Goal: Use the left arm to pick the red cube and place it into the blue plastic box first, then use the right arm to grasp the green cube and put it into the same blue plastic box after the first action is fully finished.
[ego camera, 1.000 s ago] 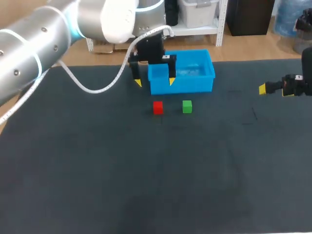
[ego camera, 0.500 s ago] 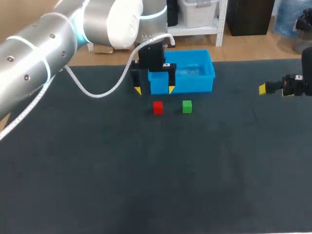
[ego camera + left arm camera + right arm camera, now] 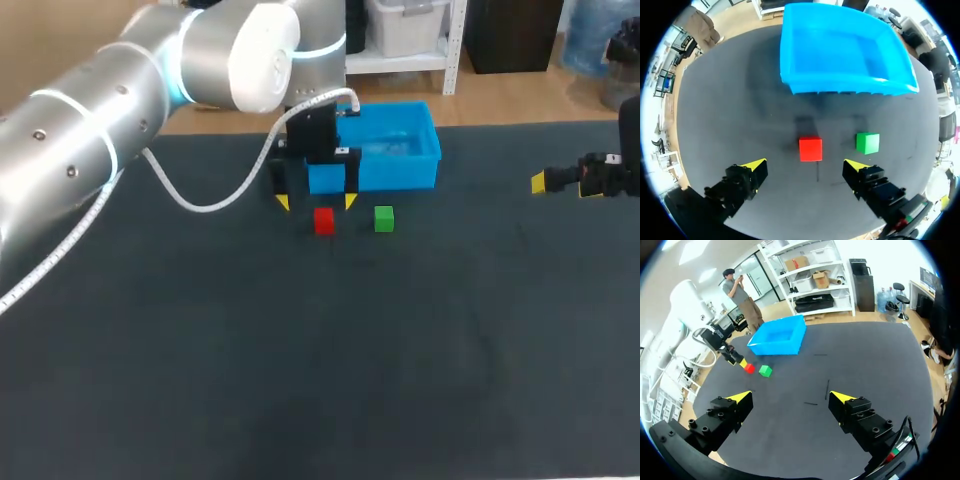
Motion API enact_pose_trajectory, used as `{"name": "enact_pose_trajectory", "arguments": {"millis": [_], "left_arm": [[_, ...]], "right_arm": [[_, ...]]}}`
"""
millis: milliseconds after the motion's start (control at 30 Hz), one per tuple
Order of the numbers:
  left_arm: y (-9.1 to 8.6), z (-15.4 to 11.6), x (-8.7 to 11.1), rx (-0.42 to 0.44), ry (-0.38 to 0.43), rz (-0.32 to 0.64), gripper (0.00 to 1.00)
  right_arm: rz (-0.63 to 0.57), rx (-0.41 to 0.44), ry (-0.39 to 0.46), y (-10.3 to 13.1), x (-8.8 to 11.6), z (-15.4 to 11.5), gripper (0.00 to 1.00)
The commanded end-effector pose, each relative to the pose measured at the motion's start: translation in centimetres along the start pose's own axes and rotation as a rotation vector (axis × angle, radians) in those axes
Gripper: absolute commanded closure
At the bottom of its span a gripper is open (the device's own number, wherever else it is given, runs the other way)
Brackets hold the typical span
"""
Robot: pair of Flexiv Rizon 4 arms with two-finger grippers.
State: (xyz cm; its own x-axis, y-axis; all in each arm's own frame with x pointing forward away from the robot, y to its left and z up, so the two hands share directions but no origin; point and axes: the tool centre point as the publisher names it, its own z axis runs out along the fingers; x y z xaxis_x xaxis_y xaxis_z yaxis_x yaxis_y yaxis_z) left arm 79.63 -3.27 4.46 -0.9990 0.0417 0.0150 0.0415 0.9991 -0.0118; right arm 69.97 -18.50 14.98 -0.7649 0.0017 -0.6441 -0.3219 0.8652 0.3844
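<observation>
The left arm comes in from the left side of the dark table and holds the left gripper just in front of the blue plastic box, fingers pointing down and spread wide with nothing between them. In the left wrist view the left gripper hangs over the red cube, which sits on the table just ahead of the gap between the two yellow tips, touching neither finger. The green cube lies beside the red one, near the other finger and clear of it. Both cubes rest on the table just in front of the box's near wall, and the box has nothing visible inside. From the head view the red cube and the green cube stand side by side, apart from each other. A white cable loops down from the left arm. The right gripper is well off near the table's right edge; in its own wrist view the right gripper is released, fingers wide, with the red cube, green cube and box far ahead of it.
</observation>
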Motion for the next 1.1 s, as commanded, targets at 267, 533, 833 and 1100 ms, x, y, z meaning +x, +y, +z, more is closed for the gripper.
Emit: {"name": "enact_pose_trajectory", "arguments": {"millis": [267, 533, 833, 1100], "left_arm": [[-0.3, 2.2, -0.3, -0.001, 0.020, -0.017, 0.00], [-0.5, 3.1, -0.5, 0.018, -0.008, -0.048, 0.00], [-0.7, 3.9, -0.8, 0.017, -0.008, -0.055, 0.00], [-0.6, 4.4, -0.8, 0.021, -0.005, -0.059, 0.00]], "right_arm": [[0.000, 0.001, 0.001, 0.0, 0.0, 0.0, 0.00], [0.000, 0.001, 0.001, 0.0, 0.0, 0.0, 0.00], [0.000, 0.001, 0.001, 0.0, 0.0, 0.0, 0.00], [0.000, 0.001, 0.001, 0.0, 0.0, 0.0, 0.00]]}}
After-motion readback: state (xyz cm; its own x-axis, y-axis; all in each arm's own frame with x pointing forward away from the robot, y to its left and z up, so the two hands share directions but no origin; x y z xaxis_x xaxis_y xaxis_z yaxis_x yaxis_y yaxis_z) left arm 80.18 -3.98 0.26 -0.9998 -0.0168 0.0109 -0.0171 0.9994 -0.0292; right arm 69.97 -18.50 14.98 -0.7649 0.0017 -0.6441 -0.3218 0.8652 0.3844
